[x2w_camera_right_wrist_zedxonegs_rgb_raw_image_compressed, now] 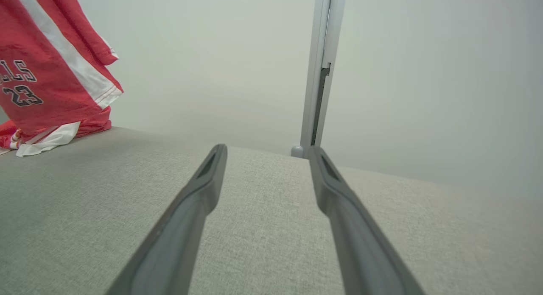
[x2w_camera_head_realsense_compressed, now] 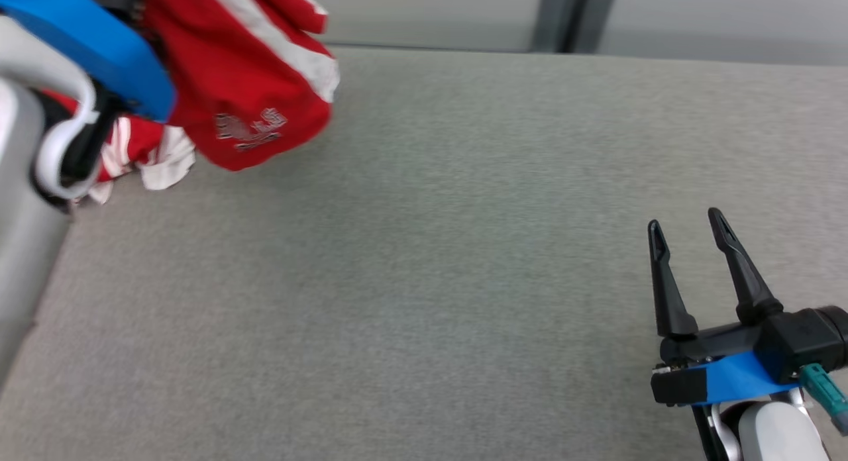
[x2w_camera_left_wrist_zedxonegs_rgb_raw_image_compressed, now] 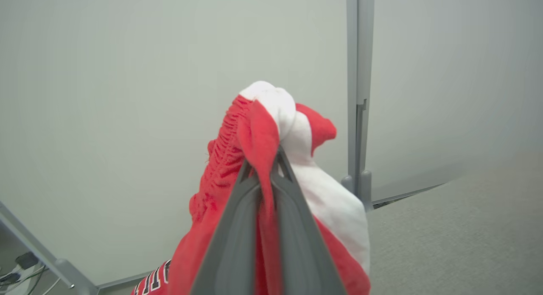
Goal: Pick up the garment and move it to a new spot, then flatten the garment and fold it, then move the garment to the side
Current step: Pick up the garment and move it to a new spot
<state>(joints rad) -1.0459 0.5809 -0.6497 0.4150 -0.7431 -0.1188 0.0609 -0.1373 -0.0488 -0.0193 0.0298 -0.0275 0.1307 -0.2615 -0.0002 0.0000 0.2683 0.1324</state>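
The left gripper (x2w_camera_left_wrist_zedxonegs_rgb_raw_image_compressed: 264, 159) is shut tight on the garment (x2w_camera_left_wrist_zedxonegs_rgb_raw_image_compressed: 271, 117), with a bunch of red and white cloth pinched between its two dark fingers (x2w_camera_left_wrist_zedxonegs_rgb_raw_image_compressed: 237, 227). The garment (x2w_camera_head_realsense_compressed: 245, 83) hangs up in the air over the far left corner of the grey desk (x2w_camera_head_realsense_compressed: 430, 249). Its bottom end (a crumpled red and white bit) touches the desk there. From the right wrist view, the garment (x2w_camera_right_wrist_zedxonegs_rgb_raw_image_compressed: 51, 74) shows a white stripe and the number 23. The left arm's blue part (x2w_camera_head_realsense_compressed: 99, 44) is in front of the cloth in the head view.

The right gripper (x2w_camera_head_realsense_compressed: 686, 221) is wide open and holds nothing. It sits low over the desk near the near right corner, well apart from the garment. Its fingers (x2w_camera_right_wrist_zedxonegs_rgb_raw_image_compressed: 182, 227) point toward the far edge. Behind the desk stand pale wall panels with a grey post (x2w_camera_right_wrist_zedxonegs_rgb_raw_image_compressed: 318, 74) between them.
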